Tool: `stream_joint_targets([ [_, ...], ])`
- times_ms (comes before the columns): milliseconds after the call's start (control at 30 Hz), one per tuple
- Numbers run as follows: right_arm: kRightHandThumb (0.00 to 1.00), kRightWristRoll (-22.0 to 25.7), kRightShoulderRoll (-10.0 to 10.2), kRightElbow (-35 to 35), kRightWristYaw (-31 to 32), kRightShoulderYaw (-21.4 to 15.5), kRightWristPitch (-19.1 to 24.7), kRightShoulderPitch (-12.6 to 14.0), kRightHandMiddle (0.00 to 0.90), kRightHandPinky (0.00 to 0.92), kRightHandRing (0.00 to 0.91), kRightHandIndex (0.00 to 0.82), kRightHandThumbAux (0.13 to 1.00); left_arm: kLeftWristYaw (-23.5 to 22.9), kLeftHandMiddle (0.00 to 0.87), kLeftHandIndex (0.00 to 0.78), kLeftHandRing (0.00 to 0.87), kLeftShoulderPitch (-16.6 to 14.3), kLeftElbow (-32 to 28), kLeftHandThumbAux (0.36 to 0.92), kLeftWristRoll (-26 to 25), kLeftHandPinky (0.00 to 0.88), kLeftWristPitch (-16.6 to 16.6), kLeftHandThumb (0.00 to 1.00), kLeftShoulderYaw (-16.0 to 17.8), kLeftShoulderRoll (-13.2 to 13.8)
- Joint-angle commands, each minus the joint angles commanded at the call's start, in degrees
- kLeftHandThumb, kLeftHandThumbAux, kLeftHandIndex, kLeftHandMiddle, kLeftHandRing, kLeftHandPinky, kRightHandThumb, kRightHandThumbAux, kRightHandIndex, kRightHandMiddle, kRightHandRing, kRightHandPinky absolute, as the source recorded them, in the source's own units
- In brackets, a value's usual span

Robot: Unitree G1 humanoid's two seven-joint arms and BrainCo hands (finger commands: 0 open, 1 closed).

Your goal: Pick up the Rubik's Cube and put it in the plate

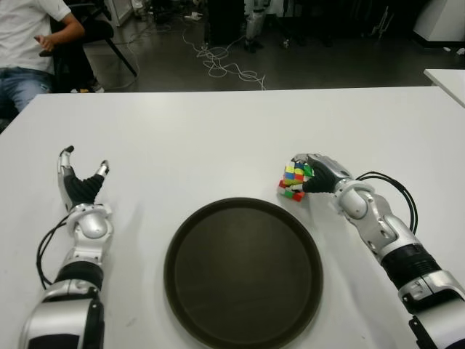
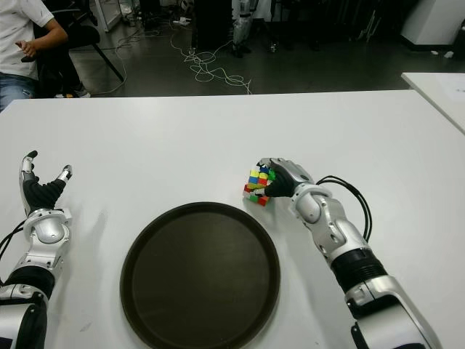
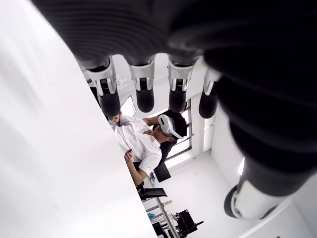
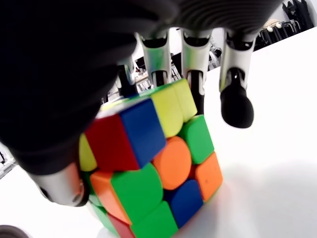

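The Rubik's Cube [image 1: 293, 182] is seen on the white worktop [image 1: 218, 138], just beside the far right rim of the plate [image 1: 243, 273] and outside it. It is tilted, with one corner down towards the worktop. The cube is enclosed by the right hand [image 1: 317, 176]: in the right wrist view the thumb [image 4: 59, 183] is pressed against one side of the cube, and the fingers [image 4: 237, 104] are curled over the opposite side. One fingertip is shown a little apart from the cube face.

The plate is round, dark and shallow, and it is placed near the robot, between the two arms.

The left hand [image 1: 81, 182] is shown well to the left of the plate, with the fingers spread and pointing upward, and nothing is held in it.

A seated person [image 1: 33, 43] is visible beyond the far left corner of the worktop.
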Motion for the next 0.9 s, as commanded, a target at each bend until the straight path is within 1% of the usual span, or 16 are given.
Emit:
stream_joint_targets([
  [167,0.71,1.0,0.1,0.7,-0.2,-0.5,-0.8,0.0,0.797,0.77,0.789,0.439,0.717,-0.1,0.0,0.004,0.0,-0.1,0.0,0.718,-0.1,0.009,0.1,0.0,0.0,-0.1],
  [367,0.71,2.5,0.3,1.1,-0.3,-1.8,-1.4,0.1,0.797,0.772,0.791,0.439,0.717,0.0,0.0,0.005,0.0,-0.2,-0.2,0.711,-0.1,0.008,0.5,0.0,0.0,-0.3],
  [467,0.709,4.2,0.5,0.7,-0.2,-3.2,-1.4,0.4,0.794,0.773,0.79,0.438,0.718,-0.1,0.0,0.003,0.0,-0.1,-0.3,0.701,-0.2,0.01,0.6,0.0,0.1,-0.4],
  [567,0.708,6.9,0.6,-1.3,-0.1,-5.8,-1.2,0.7,0.79,0.779,0.792,0.438,0.719,0.2,0.0,0.0,0.0,-0.2,-0.4,0.695,-0.3,0.006,0.9,0.0,0.2,-0.5],
  [733,0.707,8.6,1.4,-3.8,-2.2,-8.0,-1.7,1.5,0.788,0.788,0.795,0.439,0.719,0.4,0.006,0.0,0.0,-0.3,-0.4,0.69,-0.5,0.004,1.3,0.0,0.4,-0.5],
  [900,0.706,10.7,2.9,-10.5,-3.3,-10.6,0.0,2.6,0.79,0.793,0.8,0.439,0.719,0.3,0.018,0.005,0.006,-0.6,-0.2,0.698,-0.6,0.014,1.4,0.0,0.4,-0.4],
])
